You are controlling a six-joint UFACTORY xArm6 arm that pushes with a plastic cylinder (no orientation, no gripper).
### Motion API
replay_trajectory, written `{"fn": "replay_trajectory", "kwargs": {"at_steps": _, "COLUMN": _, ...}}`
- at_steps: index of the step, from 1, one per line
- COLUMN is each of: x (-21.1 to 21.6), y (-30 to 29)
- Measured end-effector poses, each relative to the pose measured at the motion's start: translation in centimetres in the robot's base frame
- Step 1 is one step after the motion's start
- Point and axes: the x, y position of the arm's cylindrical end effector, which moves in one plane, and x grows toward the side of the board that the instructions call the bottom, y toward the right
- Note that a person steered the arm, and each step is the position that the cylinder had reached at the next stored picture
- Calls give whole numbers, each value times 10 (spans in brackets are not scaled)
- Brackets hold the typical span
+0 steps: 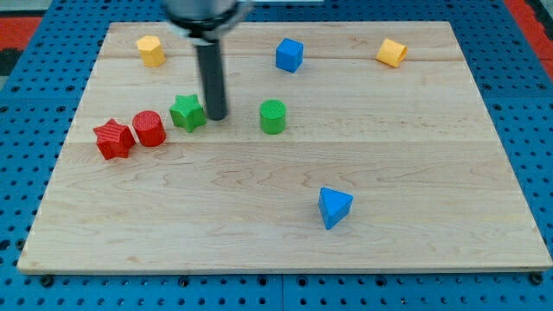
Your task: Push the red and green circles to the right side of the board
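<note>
The red circle sits at the board's left, between a red star on its left and a green star on its right. The green circle stands near the middle, right of the green star. My tip rests on the board just right of the green star, close to or touching it, and about a block's width left of the green circle.
A yellow block lies at the top left, a blue cube at the top middle, a yellow block at the top right. A blue triangle lies lower right of centre. The wooden board sits on blue pegboard.
</note>
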Motion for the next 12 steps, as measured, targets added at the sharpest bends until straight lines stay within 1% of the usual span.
{"fn": "replay_trajectory", "kwargs": {"at_steps": 1, "x": -6, "y": -12}}
{"fn": "replay_trajectory", "kwargs": {"at_steps": 3, "x": -15, "y": -103}}
{"fn": "replay_trajectory", "kwargs": {"at_steps": 4, "x": -49, "y": -102}}
{"fn": "replay_trajectory", "kwargs": {"at_steps": 5, "x": -23, "y": -191}}
{"fn": "replay_trajectory", "kwargs": {"at_steps": 6, "x": -2, "y": -187}}
{"fn": "replay_trajectory", "kwargs": {"at_steps": 7, "x": 34, "y": -150}}
{"fn": "replay_trajectory", "kwargs": {"at_steps": 8, "x": 48, "y": -152}}
{"fn": "replay_trajectory", "kwargs": {"at_steps": 9, "x": 41, "y": -95}}
{"fn": "replay_trajectory", "kwargs": {"at_steps": 10, "x": 28, "y": -15}}
{"fn": "replay_trajectory", "kwargs": {"at_steps": 11, "x": 45, "y": -4}}
{"fn": "replay_trajectory", "kwargs": {"at_steps": 12, "x": 35, "y": 23}}
